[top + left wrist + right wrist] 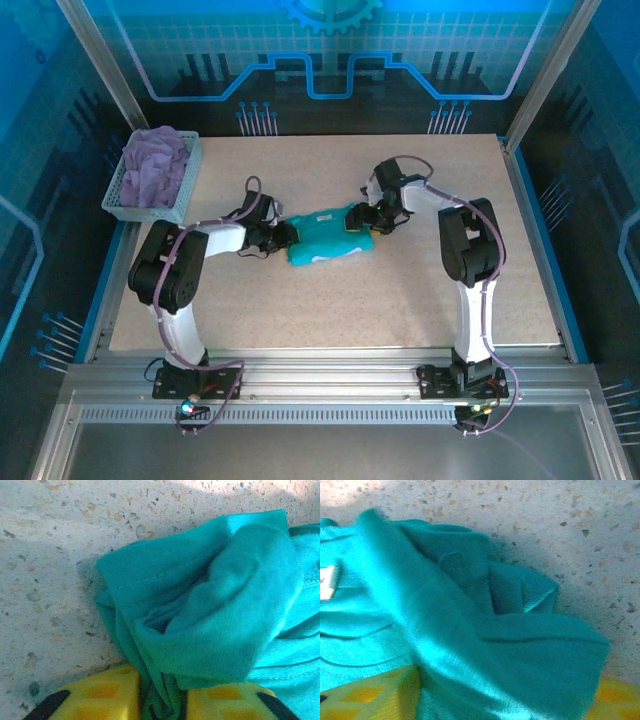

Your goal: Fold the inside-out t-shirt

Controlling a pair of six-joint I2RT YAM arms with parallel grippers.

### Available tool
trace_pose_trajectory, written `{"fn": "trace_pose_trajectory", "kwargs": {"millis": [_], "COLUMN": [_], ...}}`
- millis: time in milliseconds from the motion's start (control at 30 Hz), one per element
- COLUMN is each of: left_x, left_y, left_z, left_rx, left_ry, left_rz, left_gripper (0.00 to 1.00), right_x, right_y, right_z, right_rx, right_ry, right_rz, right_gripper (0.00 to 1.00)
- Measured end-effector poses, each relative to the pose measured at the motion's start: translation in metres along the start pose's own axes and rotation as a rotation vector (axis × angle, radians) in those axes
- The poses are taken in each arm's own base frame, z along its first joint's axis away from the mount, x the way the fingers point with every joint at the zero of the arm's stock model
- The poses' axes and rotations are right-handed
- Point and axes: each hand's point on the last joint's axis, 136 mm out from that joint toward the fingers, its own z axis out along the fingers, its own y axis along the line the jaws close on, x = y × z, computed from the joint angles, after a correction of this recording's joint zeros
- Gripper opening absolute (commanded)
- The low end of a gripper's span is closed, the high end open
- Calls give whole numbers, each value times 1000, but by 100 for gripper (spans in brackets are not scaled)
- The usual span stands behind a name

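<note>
The inside-out t-shirt [325, 238] is a teal cloth lying bunched in a small heap at the table's middle. My left gripper [283, 237] is at its left end. In the left wrist view the yellow fingers [100, 695] stand close together, and a twisted fold of the t-shirt [210, 610] is pinched in my left gripper [162, 700]. My right gripper [362, 218] is at the heap's right end. In the right wrist view its yellow fingers [365, 695] stand far apart, with a thick fold of the t-shirt [470, 630] draped across my right gripper [490, 702]. A white label [327, 582] shows at the left.
A pale mesh basket [115, 205] stands at the table's far left corner, holding a lavender cloth [155, 165]. The speckled table [420, 290] lies bare all round the heap. A metal frame rail [330, 365] runs along the near edge.
</note>
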Motion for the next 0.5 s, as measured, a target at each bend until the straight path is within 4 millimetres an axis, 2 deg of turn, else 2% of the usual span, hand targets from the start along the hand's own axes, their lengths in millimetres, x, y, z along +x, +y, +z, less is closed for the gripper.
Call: {"fn": "trace_pose_trajectory", "kwargs": {"millis": [67, 200, 300, 367, 433, 500], "left_x": [0, 0, 0, 0, -1, -3], "left_y": [-1, -1, -1, -1, -2, -6], "left_z": [0, 0, 0, 0, -1, -6], "left_rx": [4, 7, 7, 7, 8, 10], "left_ry": [1, -1, -1, -2, -4, -15], "left_rz": [-1, -2, -3, -3, -2, 7], "left_gripper": [21, 20, 21, 29, 42, 58], "right_x": [-1, 2, -1, -3, -8, -11], "right_y": [3, 17, 22, 24, 20, 10], "right_z": [0, 12, 13, 9, 4, -4], "right_rx": [-17, -79, -114, -130, -133, -117], "right_ry": [0, 29, 35, 33, 24, 13], "right_rz": [8, 8, -1, -9, -10, -9], "right_gripper": [49, 27, 10, 1, 0, 0]}}
